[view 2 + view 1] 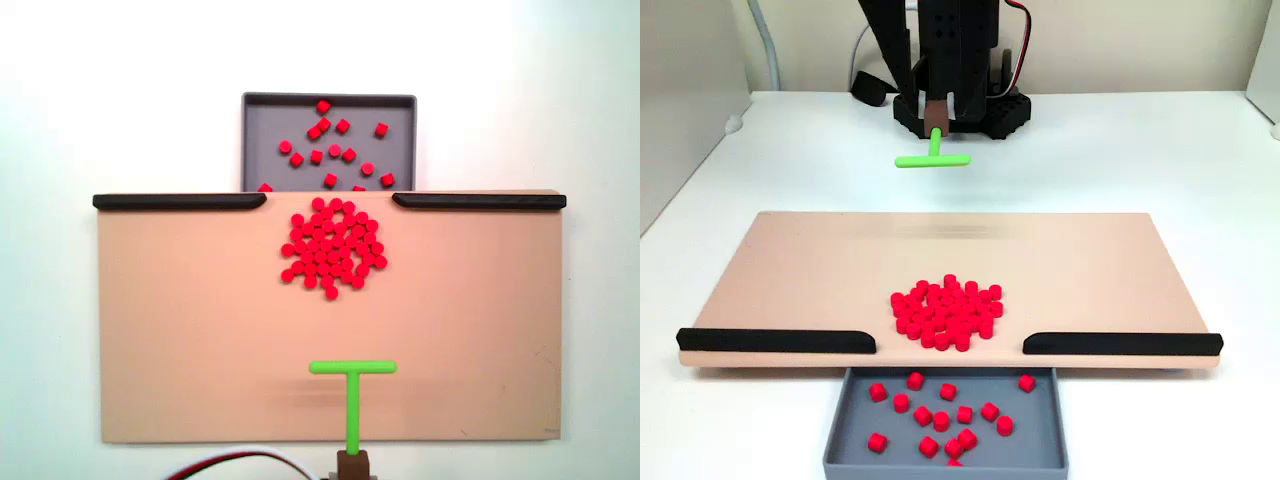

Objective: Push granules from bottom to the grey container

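Observation:
A heap of red granules (947, 312) (333, 248) lies on the tan board (810, 280) (180, 330), just before the gap between its two black strips. Several more granules (940, 418) (330, 150) lie scattered in the grey container (1040, 445) (262, 120), which sits against the board past that gap. My gripper (937, 122) (355, 468) is shut on the brown handle of a green T-shaped pusher (932, 158) (352, 390). The pusher hangs above the board's robot-side half, well short of the heap and in line with it.
Black strips (775, 341) (1122, 343) (180, 201) (478, 201) line the board's edge on both sides of the gap. The robot's black base (960, 105) stands behind the board on a white table (1160, 150). Red and white cables (240, 462) run near the gripper.

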You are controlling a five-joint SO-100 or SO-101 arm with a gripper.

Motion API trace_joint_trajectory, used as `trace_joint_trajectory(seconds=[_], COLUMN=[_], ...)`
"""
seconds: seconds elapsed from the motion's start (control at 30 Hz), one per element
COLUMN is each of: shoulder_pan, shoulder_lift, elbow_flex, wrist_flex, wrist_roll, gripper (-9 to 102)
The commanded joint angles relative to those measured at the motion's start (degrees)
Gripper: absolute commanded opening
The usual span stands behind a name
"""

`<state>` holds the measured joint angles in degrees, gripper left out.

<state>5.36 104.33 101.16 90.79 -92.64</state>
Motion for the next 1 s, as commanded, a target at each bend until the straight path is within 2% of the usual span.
trace_joint_trajectory(seconds=[0.0,0.97], shoulder_pan=[-1.4,-0.4], shoulder_lift=[-1.8,-1.1], elbow_flex=[-2.4,-2.0], wrist_flex=[-0.4,-0.4], wrist_roll=[2.6,2.0], gripper=[0,0])
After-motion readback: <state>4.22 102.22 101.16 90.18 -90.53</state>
